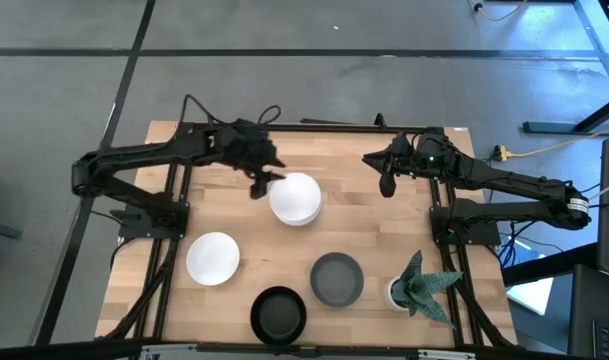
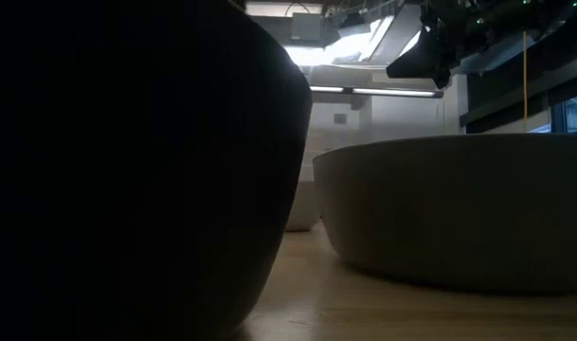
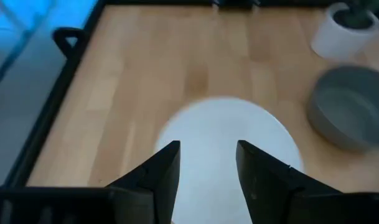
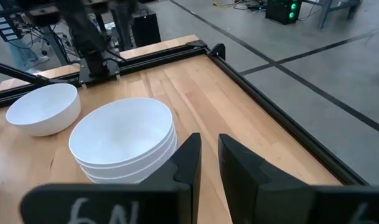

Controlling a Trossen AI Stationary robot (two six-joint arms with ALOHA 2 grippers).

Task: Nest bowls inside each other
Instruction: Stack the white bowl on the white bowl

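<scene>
A stack of nested white bowls (image 1: 296,198) (image 4: 124,140) stands mid-table. A single white bowl (image 1: 213,258) (image 4: 43,109), a grey bowl (image 1: 336,278) (image 3: 354,112) and a black bowl (image 1: 279,314) (image 2: 127,170) stand apart nearer the front edge. My left gripper (image 1: 259,185) (image 3: 208,162) is open and hovers at the stack's left rim, with the white bowl (image 3: 229,140) beyond its fingertips. My right gripper (image 1: 387,183) (image 4: 208,152) hangs to the right of the stack, its fingers a narrow gap apart. Other bowls are not in view.
A small white pot with a spiky green plant (image 1: 416,285) (image 3: 341,31) stands at the front right, next to the grey bowl (image 2: 459,208). Bare wood lies between the stack and the right gripper and along the table's far edge (image 4: 177,50).
</scene>
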